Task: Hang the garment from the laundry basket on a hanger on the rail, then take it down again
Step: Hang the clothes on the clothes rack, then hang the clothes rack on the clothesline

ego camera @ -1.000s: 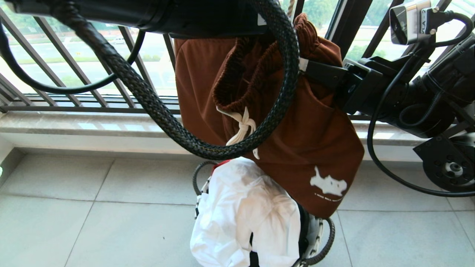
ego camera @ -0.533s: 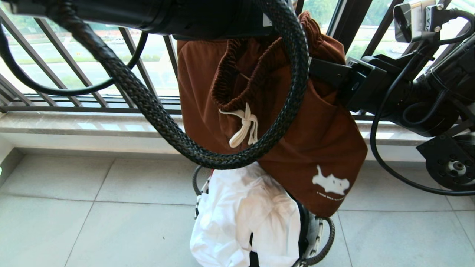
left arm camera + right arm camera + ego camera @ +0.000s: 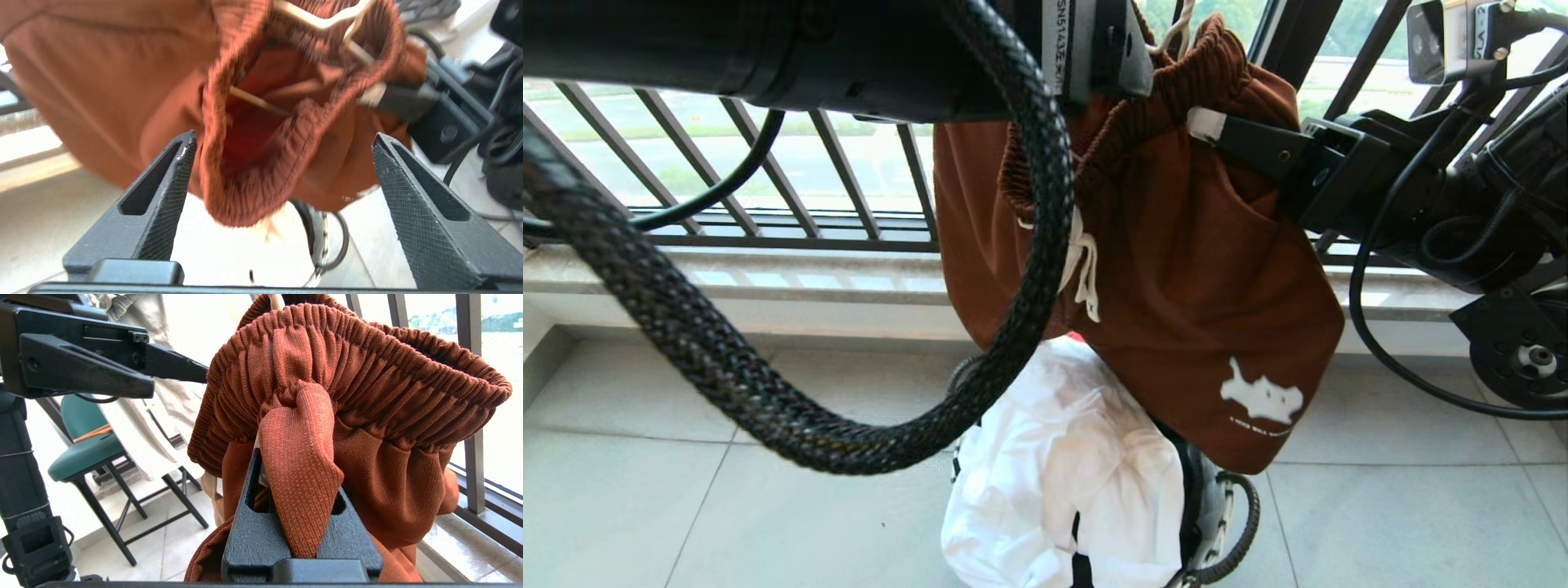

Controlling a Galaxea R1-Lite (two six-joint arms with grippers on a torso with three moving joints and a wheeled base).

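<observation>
Head view: the shorts [image 3: 1176, 269] are hanging above the basket [image 3: 1217, 514], the right gripper [image 3: 1205, 124] pinching the waistband, probably to steady them on the hanger [image 3: 1176, 24].

Left wrist view: the left gripper [image 3: 282, 171] is standing wide open with nothing between its fingers [image 3: 171, 179], just beside the gaping waistband, the hanger wire lying inside it.

Right wrist view: fingers [image 3: 253, 522] are clamping a fold of ribbed rust-brown cloth below the gathered elastic.
</observation>
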